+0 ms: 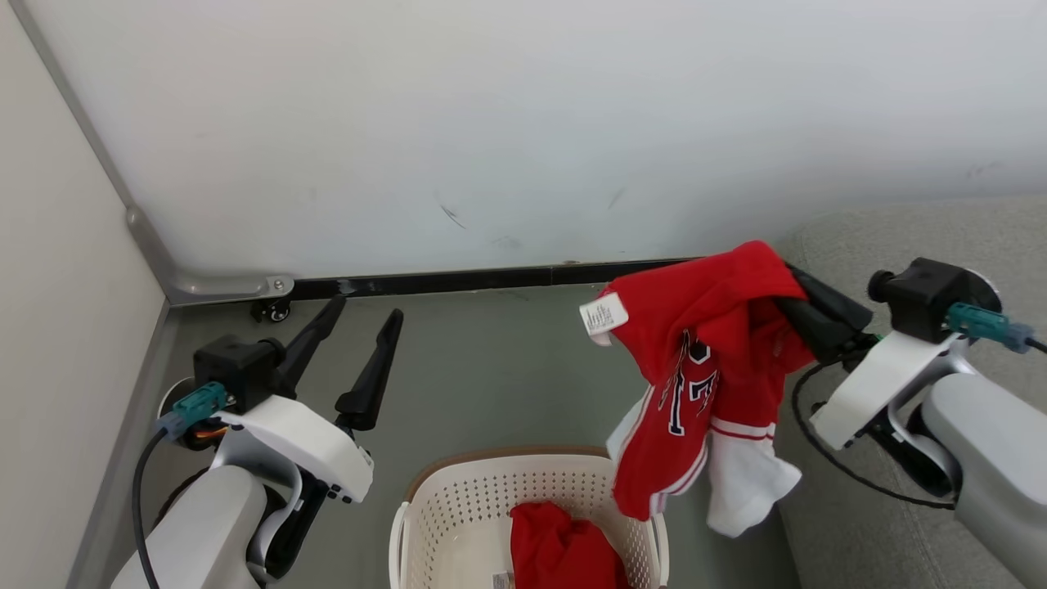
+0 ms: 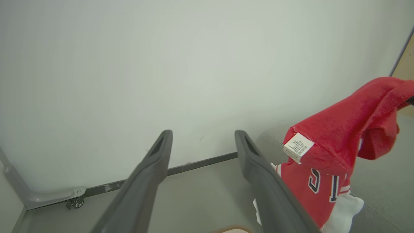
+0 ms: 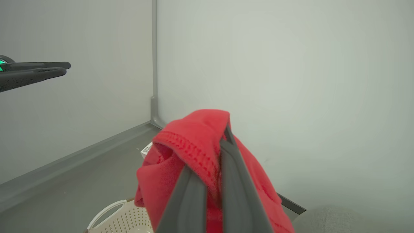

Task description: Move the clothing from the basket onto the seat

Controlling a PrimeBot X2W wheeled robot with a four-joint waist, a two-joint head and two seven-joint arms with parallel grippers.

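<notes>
Lower left, the left pincer stands spread and empty. At bottom centre, the basket holds a plain red garment; it looks limp and light, and is probably best taken by a thick bunched fold. Right of centre, a striped jersey hangs draped over and pinched by the right pincer, just short of the seat at far right. The print on its white tag is too small to read; dark characters, perhaps a 7, show among the folds.
</notes>
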